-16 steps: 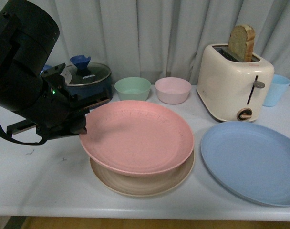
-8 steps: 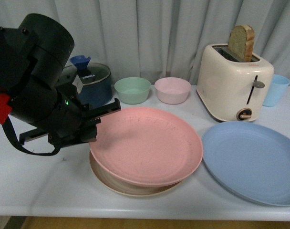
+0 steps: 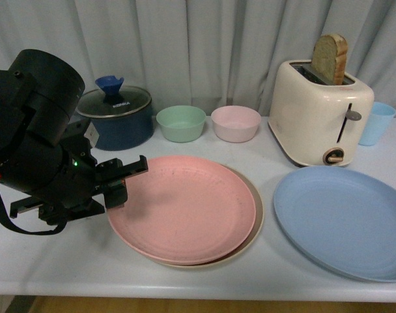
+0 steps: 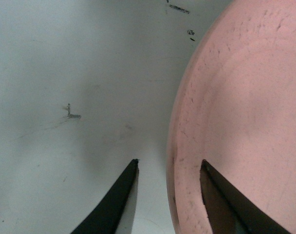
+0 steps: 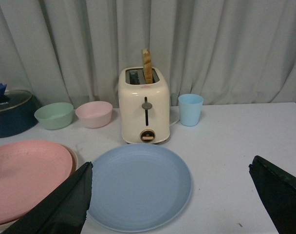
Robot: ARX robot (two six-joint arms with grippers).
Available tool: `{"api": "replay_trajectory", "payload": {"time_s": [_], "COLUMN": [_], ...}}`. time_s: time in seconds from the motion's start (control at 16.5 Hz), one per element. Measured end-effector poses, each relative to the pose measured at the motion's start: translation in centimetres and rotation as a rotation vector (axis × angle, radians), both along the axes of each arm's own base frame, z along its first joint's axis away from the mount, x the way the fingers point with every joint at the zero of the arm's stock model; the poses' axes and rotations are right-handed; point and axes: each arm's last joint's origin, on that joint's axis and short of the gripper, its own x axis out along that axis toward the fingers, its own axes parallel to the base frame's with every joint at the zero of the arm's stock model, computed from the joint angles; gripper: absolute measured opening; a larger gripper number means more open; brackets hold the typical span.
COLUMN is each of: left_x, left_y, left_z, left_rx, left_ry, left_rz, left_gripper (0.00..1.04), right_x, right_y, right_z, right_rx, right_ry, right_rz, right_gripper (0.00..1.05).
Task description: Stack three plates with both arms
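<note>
Nearest on the worktop (image 3: 68, 261), the pink plate (image 3: 185, 208) lies flat on the beige-cream plate (image 3: 260, 212), of which only a thin crescent of rim shows on the right. So the first stacking step looks done. The left tool (image 4: 169, 162) sits at the pink plate's left edge. Its jaws are spread, one over the plate and one over the bare worktop, straddling the rim without pinching it.

Just to the right, apart from the pair, the light blue plate (image 3: 344, 222) lies alone. Judging by this, it is the one plate left to lift onto the stack. The right tool (image 5: 170, 168) hangs in front of it with jaws wide and empty.

Farther back stand a lidded blue pot (image 3: 116, 117), a green bowl (image 3: 181, 122), a pink bowl (image 3: 236, 122), and a cream toaster (image 3: 318, 114) with a bread slice (image 3: 330, 57).
</note>
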Motion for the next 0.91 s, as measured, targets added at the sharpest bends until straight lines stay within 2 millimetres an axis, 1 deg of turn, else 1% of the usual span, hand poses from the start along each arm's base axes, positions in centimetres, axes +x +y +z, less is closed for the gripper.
{"api": "replay_trajectory", "payload": {"time_s": [0.06, 0.18, 0.3, 0.36, 0.43, 0.49, 0.55, 0.61, 0.73, 0.85, 0.91], "left_x": [-0.3, -1.0, -2.7, -4.4, -4.9, -5.8, -7.7, -9.1, -10.2, -11.2, -11.6], "left_y": [0.0, 0.2, 1.1, 2.4, 3.2, 3.9, 4.3, 4.7, 5.0, 5.4, 5.5], "left_z": [0.8, 3.6, 7.1, 9.1, 9.5, 8.8, 7.2, 6.5, 6.9, 8.2, 8.5], "left_rx": [-0.006, -0.018, 0.000, 0.079, 0.130, 0.191, 0.248, 0.273, 0.288, 0.300, 0.302], "left_ry": [-0.024, -0.128, -0.345, -0.533, -0.759, -0.850, -0.886, -0.912, -0.967, -1.037, -1.054], "left_rz": [-0.010, -0.026, -0.011, 0.066, 0.094, 0.072, 0.030, 0.013, 0.005, 0.013, 0.015], "left_gripper": [0.50, 0.71, 0.94, 0.98, 0.89, 0.80, 0.69, 0.60, 0.51, 0.40, 0.37], "right_x": [0.0, 0.0, 0.0, 0.0, 0.0, 0.0, 0.0, 0.0, 0.0, 0.0, 0.0], "right_y": [0.0, 0.0, 0.0, 0.0, 0.0, 0.0, 0.0, 0.0, 0.0, 0.0, 0.0], "right_z": [0.0, 0.0, 0.0, 0.0, 0.0, 0.0, 0.0, 0.0, 0.0, 0.0, 0.0], "right_rx": [0.000, 0.000, 0.000, 0.000, 0.000, 0.000, 0.000, 0.000, 0.000, 0.000, 0.000], "right_ry": [0.000, 0.000, 0.000, 0.000, 0.000, -0.003, 0.001, 0.001, 0.001, 0.000, 0.000], "right_rz": [0.000, 0.000, 0.000, 0.000, 0.000, 0.000, 0.000, 0.000, 0.000, 0.000, 0.000], "right_gripper": [0.98, 0.98, 0.98, 0.98, 0.98, 0.98, 0.98, 0.98, 0.98, 0.98, 0.98]}}
